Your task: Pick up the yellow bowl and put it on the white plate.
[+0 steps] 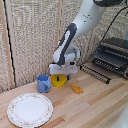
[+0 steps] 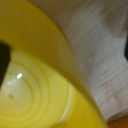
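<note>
Exterior view: Franka arm reaches down over the wooden table point(image 1: 95, 107), gripper point(image 1: 60, 76) sitting right on top of the yellow bowl point(image 1: 59, 81), fingers down at or inside the rim; bowl looks to be on the table, can't tell if it's lifted. Blue mug point(image 1: 43, 83) just beside the bowl on the exterior view's left, small orange-yellow oblong piece point(image 1: 76, 88) near it on the right. White plate point(image 1: 30, 109) with brownish patterned rim lies nearer the camera, apart from the bowl. Black wire rack point(image 1: 112, 57) at far right. Fingers are wide open, not yet clamping the wall. Wrist view: yellow bowl point(image 2: 35, 80) fills most of the frame, blurred, concentric rings inside, wood beyond the rim; one dark finger point(image 2: 3, 60) at the edge over the bowl's inside. No readable writing.
</note>
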### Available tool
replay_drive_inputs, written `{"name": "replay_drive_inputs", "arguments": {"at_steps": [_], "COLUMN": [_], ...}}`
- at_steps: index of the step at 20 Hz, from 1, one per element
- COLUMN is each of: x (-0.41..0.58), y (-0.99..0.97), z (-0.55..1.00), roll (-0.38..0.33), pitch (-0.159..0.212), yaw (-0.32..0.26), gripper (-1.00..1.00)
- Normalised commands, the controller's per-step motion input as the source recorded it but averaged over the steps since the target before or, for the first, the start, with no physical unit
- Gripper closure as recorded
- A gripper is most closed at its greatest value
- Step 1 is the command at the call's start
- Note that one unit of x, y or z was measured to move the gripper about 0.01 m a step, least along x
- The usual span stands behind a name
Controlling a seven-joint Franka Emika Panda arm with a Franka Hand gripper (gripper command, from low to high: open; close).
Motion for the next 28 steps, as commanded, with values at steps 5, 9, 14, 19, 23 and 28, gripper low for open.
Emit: {"name": "replay_drive_inputs", "arguments": {"at_steps": [5, 9, 14, 19, 23, 28], "x": [0.000, 0.000, 0.079, 0.195, 0.239, 0.003], "y": [0.00, -0.12, -0.32, -0.34, -0.15, 0.41], "z": [0.01, 0.28, 0.77, 0.93, 0.91, 0.94], "roll": [0.004, 0.033, 0.055, 0.090, 0.100, 0.035], "pitch": [-0.035, -0.021, 0.003, 0.012, 0.013, 0.035], "yaw": [-0.024, -0.009, -0.004, 0.007, 0.039, 0.083], "gripper": [1.00, 1.00, 1.00, 1.00, 1.00, 1.00]}}
